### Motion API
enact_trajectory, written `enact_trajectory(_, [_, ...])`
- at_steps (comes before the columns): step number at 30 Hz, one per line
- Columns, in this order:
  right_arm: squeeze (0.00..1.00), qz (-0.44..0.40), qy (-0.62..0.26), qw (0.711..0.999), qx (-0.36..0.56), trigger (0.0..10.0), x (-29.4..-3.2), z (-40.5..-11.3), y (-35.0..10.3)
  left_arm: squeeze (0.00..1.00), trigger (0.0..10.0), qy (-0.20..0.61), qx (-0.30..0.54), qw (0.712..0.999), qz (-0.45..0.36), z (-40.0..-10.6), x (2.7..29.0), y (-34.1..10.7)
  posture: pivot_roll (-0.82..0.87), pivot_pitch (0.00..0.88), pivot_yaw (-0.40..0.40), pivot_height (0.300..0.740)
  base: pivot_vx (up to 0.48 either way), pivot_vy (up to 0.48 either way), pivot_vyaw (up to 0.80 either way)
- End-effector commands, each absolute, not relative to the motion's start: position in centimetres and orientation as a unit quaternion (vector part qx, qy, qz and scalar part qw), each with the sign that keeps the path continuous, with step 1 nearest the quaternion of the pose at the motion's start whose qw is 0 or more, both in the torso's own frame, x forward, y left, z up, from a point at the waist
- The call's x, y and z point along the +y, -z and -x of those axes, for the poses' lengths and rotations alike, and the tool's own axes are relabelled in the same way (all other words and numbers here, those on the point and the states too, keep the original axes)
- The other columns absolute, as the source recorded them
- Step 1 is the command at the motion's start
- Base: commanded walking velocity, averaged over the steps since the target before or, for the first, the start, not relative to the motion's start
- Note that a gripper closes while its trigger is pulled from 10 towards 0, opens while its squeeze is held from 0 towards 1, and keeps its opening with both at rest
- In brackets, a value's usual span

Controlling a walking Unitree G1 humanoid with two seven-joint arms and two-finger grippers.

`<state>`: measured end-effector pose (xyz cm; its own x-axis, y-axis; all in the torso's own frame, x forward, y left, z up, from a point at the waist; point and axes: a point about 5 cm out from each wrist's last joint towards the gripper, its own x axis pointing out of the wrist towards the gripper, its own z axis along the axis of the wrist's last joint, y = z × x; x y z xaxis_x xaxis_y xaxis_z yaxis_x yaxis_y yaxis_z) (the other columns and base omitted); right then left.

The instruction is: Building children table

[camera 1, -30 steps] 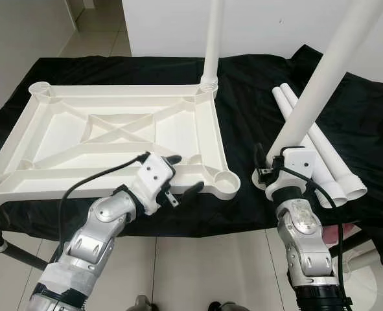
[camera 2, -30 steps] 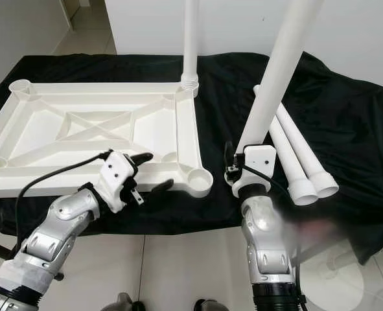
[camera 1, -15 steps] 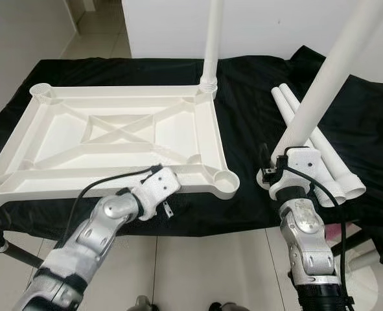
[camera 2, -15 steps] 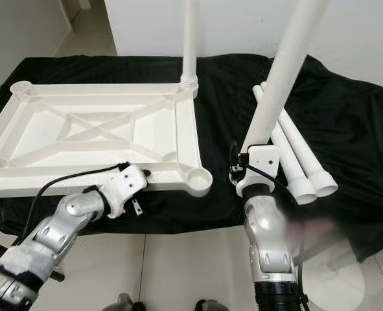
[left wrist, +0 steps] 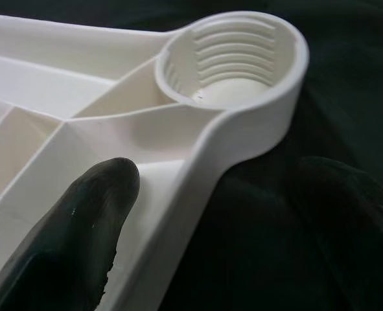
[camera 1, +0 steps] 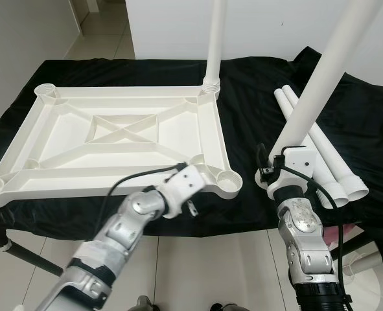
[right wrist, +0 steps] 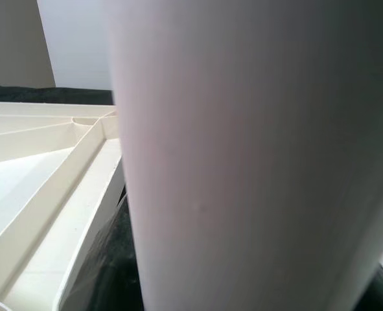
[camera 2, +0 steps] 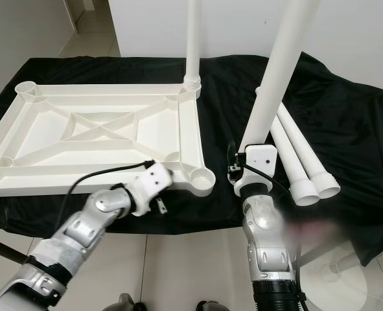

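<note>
Tabletop [camera 1: 123,139] lies underside up. Left gripper [left wrist: 204,214], fingers apart, straddles its rim beside the near socket [left wrist: 233,61], bracing. Right gripper [camera 1: 278,173] clamps a leg [camera 1: 314,91] upright, just beside that socket.

The left arm is extended forward and inward, its gripper [camera 1: 201,178] spread, with one black finger [left wrist: 81,227] laid over a white rim and the other outside it. The right arm is extended forward, its gripper [camera 1: 278,170] closed around a white tube.
</note>
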<state>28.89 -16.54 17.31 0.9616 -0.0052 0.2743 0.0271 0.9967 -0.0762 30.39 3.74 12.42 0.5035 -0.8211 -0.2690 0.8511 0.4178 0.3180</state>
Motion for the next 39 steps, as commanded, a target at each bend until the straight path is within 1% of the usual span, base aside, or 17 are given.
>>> enact_trajectory(1, [0.00,0.039,0.006,0.989,-0.143,10.0,-16.3,-29.0,-17.3,0.00,10.0,0.462,0.047,0.859,-0.215,-30.5,3.2,-11.7,-0.04,0.085,0.056,0.740,0.000,0.000,0.00])
enact_trajectory(2, [0.00,0.039,0.006,0.989,-0.143,10.0,-16.3,-29.0,-17.3,0.00,10.0,0.462,0.047,0.859,-0.215,-30.5,3.2,-11.7,-0.04,0.085,0.056,0.740,0.000,0.000,0.00])
enact_trajectory(4, [0.00,0.040,0.007,0.989,-0.143,10.0,-16.3,-28.9,-17.2,0.00,10.0,0.466,0.049,0.859,-0.206,-30.3,2.2,-11.7,-0.04,0.085,0.058,0.740,0.000,0.000,0.00])
enact_trajectory(8, [0.00,0.041,0.008,0.989,-0.143,10.0,-16.3,-28.9,-17.2,0.00,10.0,0.467,0.051,0.861,-0.194,-30.3,1.2,-11.9,-0.04,0.088,0.061,0.740,0.000,0.000,0.00])
enact_trajectory(10, [0.00,0.040,0.009,0.989,-0.141,10.0,-16.4,-28.9,-17.1,0.00,10.0,0.465,0.049,0.863,-0.190,-30.4,0.1,-12.1,-0.04,0.093,0.058,0.740,0.000,0.000,0.00])
enact_trajectory(14, [0.00,0.041,0.010,0.989,-0.140,10.0,-16.3,-28.9,-17.0,0.00,10.0,0.464,0.047,0.864,-0.191,-30.5,-0.7,-12.3,-0.04,0.096,0.058,0.740,0.000,0.000,0.00])
enact_trajectory(18, [0.00,0.040,0.007,0.989,-0.139,10.0,-16.3,-28.8,-17.1,0.00,10.0,0.468,0.041,0.863,-0.188,-30.3,-2.4,-12.6,-0.03,0.113,0.053,0.740,0.000,0.000,0.00])
enact_trajectory(22, [0.00,0.038,0.006,0.989,-0.141,10.0,-16.3,-28.8,-17.1,0.00,10.0,0.470,0.039,0.864,-0.176,-30.1,-2.8,-12.9,-0.04,0.117,0.051,0.740,0.000,0.000,0.00])
enact_trajectory(24, [0.00,0.036,0.006,0.989,-0.142,10.0,-16.4,-28.8,-17.2,0.00,10.0,0.470,0.038,0.866,-0.169,-30.0,-2.8,-13.1,-0.04,0.116,0.050,0.740,0.000,0.000,0.00])
enact_trajectory(28, [0.00,0.035,-0.005,0.988,-0.151,10.0,-16.3,-29.0,-17.6,0.00,10.0,0.484,0.011,0.859,-0.167,-29.8,-2.2,-13.9,-0.04,0.116,0.048,0.740,0.000,0.000,0.00])
enact_trajectory(30, [0.00,0.026,-0.009,0.987,-0.159,10.0,-16.5,-29.2,-18.1,0.00,10.0,0.515,-0.013,0.844,-0.152,-29.1,-1.3,-14.9,-0.02,0.112,0.041,0.740,0.000,0.000,0.00])
enact_trajectory(31, [0.00,0.026,-0.009,0.987,-0.159,10.0,-16.5,-29.2,-18.1,0.00,10.0,0.515,-0.013,0.844,-0.152,-29.1,-1.3,-14.9,-0.02,0.112,0.041,0.740,0.000,0.000,0.00])
enact_trajectory(33, [0.00,0.016,-0.010,0.987,-0.160,10.0,-16.7,-29.5,-18.4,0.00,10.0,0.541,-0.030,0.829,-0.137,-28.4,-0.2,-15.8,-0.02,0.110,0.038,0.740,0.000,0.000,0.00])
enact_trajectory(35, [0.00,0.015,-0.010,0.987,-0.160,10.0,-16.8,-29.6,-18.5,0.00,10.0,0.545,-0.030,0.827,-0.133,-28.3,0.2,-16.0,-0.02,0.110,0.038,0.740,0.000,0.000,0.00])
enact_trajectory(38, [0.00,0.016,-0.009,0.991,-0.136,10.0,-16.8,-30.3,-18.2,0.00,10.0,0.535,-0.035,0.832,-0.143,-28.9,2.0,-16.4,-0.02,0.106,0.028,0.740,0.000,0.000,0.00])
enact_trajectory(39, [0.00,0.016,-0.009,0.991,-0.136,10.0,-16.8,-30.3,-18.2,0.00,10.0,0.535,-0.035,0.832,-0.143,-28.9,2.0,-16.4,-0.02,0.106,0.028,0.740,0.000,0.000,0.00])
